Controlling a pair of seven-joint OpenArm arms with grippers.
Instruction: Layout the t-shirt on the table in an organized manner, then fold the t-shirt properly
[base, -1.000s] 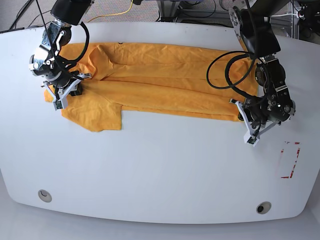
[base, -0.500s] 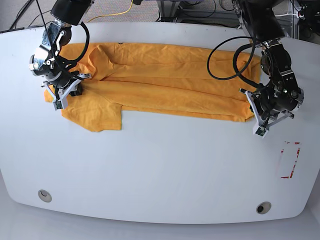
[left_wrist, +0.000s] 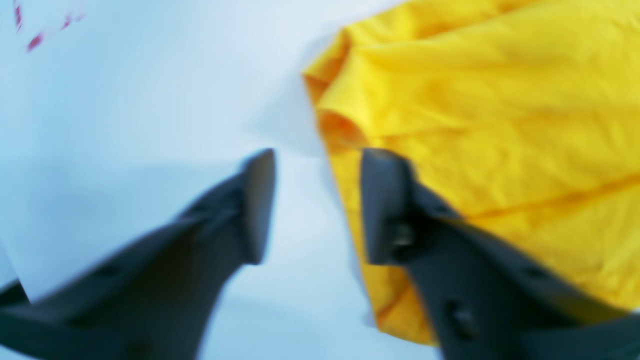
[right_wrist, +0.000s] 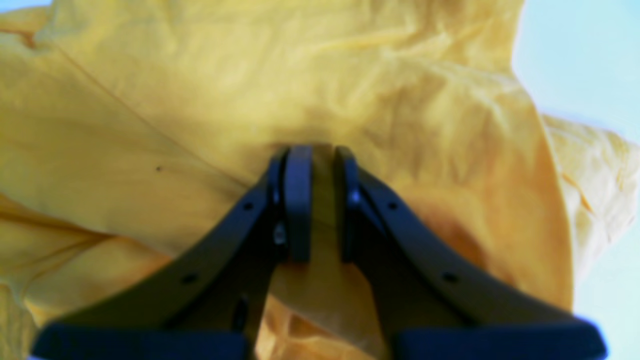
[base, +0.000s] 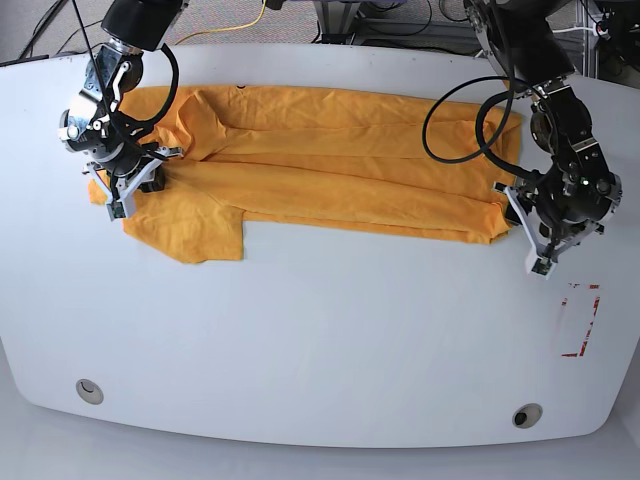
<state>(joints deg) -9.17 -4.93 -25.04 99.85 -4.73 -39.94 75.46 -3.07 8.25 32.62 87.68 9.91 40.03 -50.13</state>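
Note:
The orange-yellow t-shirt (base: 330, 170) lies folded lengthwise in a long band across the back of the white table (base: 320, 340), one sleeve pointing forward at the left. My right gripper (base: 118, 205) is at the shirt's left end; in the right wrist view it (right_wrist: 322, 200) is shut on a pinch of the shirt's cloth (right_wrist: 250, 75). My left gripper (base: 537, 262) is open at the shirt's right end. In the left wrist view it (left_wrist: 317, 200) straddles the shirt's edge (left_wrist: 500, 100), with one finger (left_wrist: 385, 210) over the cloth and the other over bare table (left_wrist: 125, 100).
A red tape outline (base: 580, 320) lies on the table right of my left gripper and shows blurred in the left wrist view (left_wrist: 45, 35). Two grey grommets (base: 89, 390) (base: 527, 415) sit near the front edge. A yellow cable (base: 235, 28) runs behind the table.
My left arm has moved to the right, and the shirt's right end now reaches a little further right. My right arm has not moved.

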